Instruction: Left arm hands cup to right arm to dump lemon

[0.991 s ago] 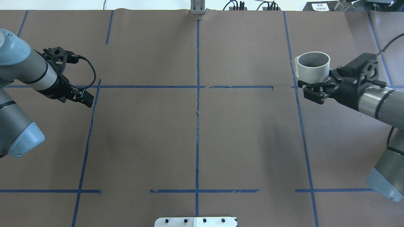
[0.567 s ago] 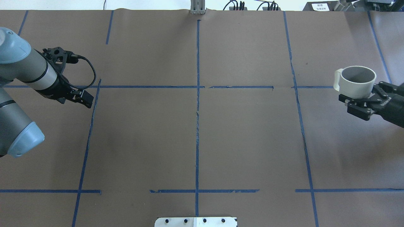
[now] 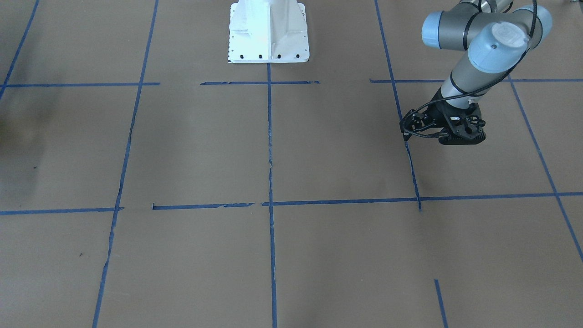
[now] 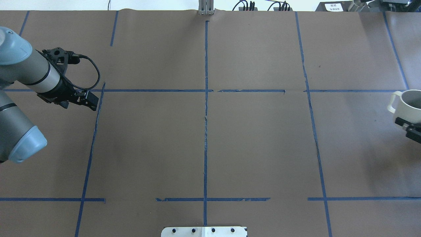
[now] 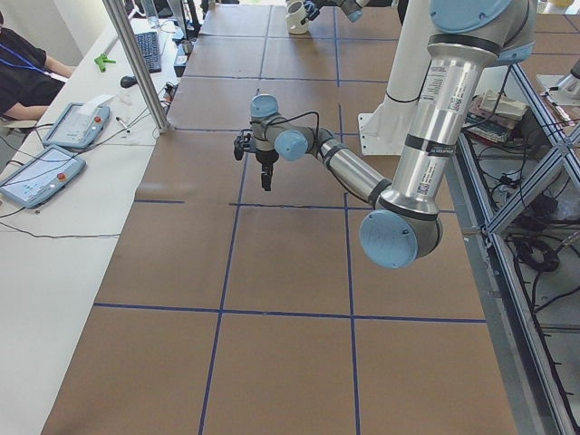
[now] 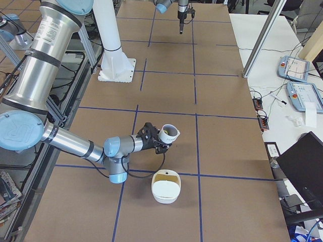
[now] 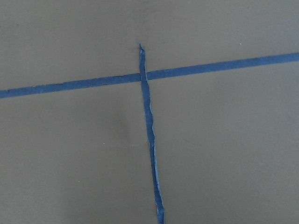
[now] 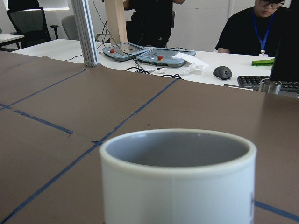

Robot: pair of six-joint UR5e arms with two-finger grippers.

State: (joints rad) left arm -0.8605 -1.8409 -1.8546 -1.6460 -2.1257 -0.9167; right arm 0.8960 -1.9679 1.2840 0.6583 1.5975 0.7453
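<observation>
The white cup point(image 4: 409, 107) is at the overhead view's right edge, held upright above the table by my right gripper point(image 4: 408, 128), which is shut on its lower wall. The exterior right view shows the same grip point(image 6: 160, 143) on the cup point(image 6: 170, 134), with a yellowish patch at its mouth. The cup point(image 8: 177, 182) fills the right wrist view; its inside looks grey and I see no lemon there. My left gripper point(image 4: 91, 100) is empty with its fingers apart, pointing down over the table's left part point(image 3: 457, 134) point(image 5: 265, 181).
A white bowl point(image 6: 165, 187) with a tan inside stands on the table close to the held cup. The robot's white base point(image 3: 268, 32) is at the table's near edge. Blue tape lines cross the brown table cover point(image 7: 145, 77). Operators and keyboards are at the far side point(image 8: 261, 28).
My right gripper has carried the cup to the right and a little toward the robot, almost out of the overhead view. My left arm has barely shifted.
</observation>
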